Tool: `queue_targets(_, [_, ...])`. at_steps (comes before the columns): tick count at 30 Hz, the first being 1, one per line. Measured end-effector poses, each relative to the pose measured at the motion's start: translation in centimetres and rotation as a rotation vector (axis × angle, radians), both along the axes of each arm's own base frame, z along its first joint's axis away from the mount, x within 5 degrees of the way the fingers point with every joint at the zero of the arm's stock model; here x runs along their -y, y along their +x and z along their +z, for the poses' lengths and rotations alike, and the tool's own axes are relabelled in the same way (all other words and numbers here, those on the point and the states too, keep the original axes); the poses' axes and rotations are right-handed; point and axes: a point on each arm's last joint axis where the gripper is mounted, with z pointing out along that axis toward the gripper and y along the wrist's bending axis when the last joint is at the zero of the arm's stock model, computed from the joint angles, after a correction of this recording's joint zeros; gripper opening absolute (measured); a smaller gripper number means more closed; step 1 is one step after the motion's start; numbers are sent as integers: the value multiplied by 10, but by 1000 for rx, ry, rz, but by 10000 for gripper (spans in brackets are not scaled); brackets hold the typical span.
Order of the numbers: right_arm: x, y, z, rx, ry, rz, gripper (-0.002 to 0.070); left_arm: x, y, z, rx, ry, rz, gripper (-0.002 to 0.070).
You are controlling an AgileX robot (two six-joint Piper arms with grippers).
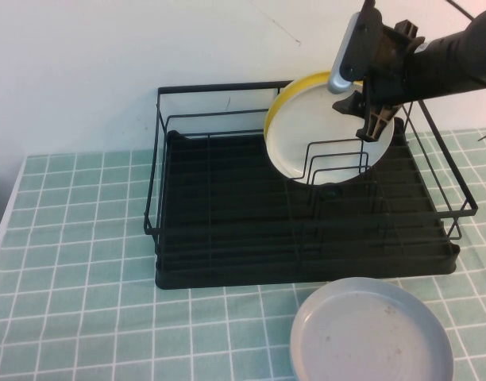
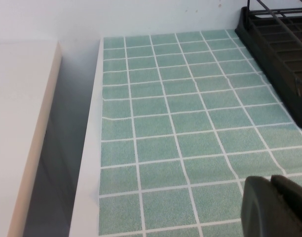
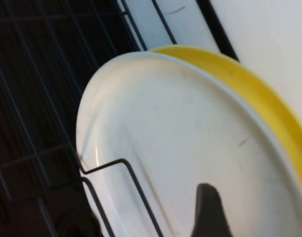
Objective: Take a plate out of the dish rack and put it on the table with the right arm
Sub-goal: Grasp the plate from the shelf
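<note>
Nearest the camera, at 5 o'clock on the table (image 1: 76, 262), a grey plate (image 1: 372, 333) is lying flat, just clear of the rack (image 1: 227, 238). The left gripper (image 2: 274, 207) is hanging low over bare tiles at the rack's 9 o'clock side; it is pressed together.

Farther back, at about 1 o'clock in the rack, the white plate (image 1: 318, 135) is standing on edge, leaning back against a yellow plate (image 1: 295, 87) and resting behind the wire dividers (image 1: 334, 163).

The right gripper (image 1: 372, 111) is hovering at the white plate's upper right rim, at about 2 o'clock on its disc; its fingers (image 3: 207, 207) are spread, with one dark tip showing over the plate's front face.

Judged stiff, smooth and probably slippery, perhaps breakable, the white plate is best pinched across its exposed upper rim, one finger on each face, then lifted clear of the dividers without dragging the yellow plate along.
</note>
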Motion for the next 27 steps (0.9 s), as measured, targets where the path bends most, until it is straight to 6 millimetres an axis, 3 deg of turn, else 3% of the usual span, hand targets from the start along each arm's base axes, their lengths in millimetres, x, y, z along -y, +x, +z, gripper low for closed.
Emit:
queue_targets(10, [-1,7,-17,-13,-10,-11,377,0,0,0,0,0,0,-3])
queue_targets(12, [-1,7,-17,-14,-9,-11,331,0,0,0,0,-2,1,-3])
queue_targets(17, [0,9,-16,13,-15,-19,116,0,0,0,0,-2,1,-3])
queue_targets(18, [0,10,-15,24,-22,-16,103,0,0,0,0,-2,1,-3])
queue_targets(24, [0,10,-16,36,-44,2,103,0,0,0,0,-2,1,-3])
queue_targets(27, [0,6,-6,48,-41,9,103,0,0,0,0,-2,1,-3])
